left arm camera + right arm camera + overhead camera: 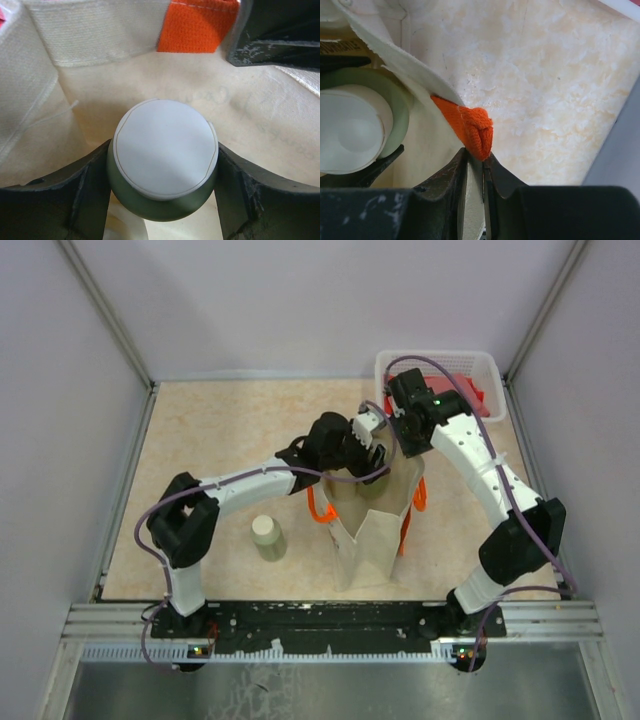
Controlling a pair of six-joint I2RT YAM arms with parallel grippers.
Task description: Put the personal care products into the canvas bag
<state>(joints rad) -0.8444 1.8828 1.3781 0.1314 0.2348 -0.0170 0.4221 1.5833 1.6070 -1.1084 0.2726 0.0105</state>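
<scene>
A sage-green bottle (162,205) with an off-white round cap (165,150) hangs inside the mouth of the canvas bag (375,530), and my left gripper (163,172) is shut on its body from both sides. In the right wrist view the same bottle (355,130) shows at the left, inside the bag. My right gripper (475,159) is shut on the bag's far rim, right where the orange handle (472,127) is sewn on, and holds that rim up. A second bottle (267,536), sage with a cream cap, stands upright on the table left of the bag.
A white lattice basket (485,365) with a red cloth (470,390) in it sits at the back right corner. The bag's orange handles (320,508) hang down both of its sides. Grey walls enclose the table on three sides.
</scene>
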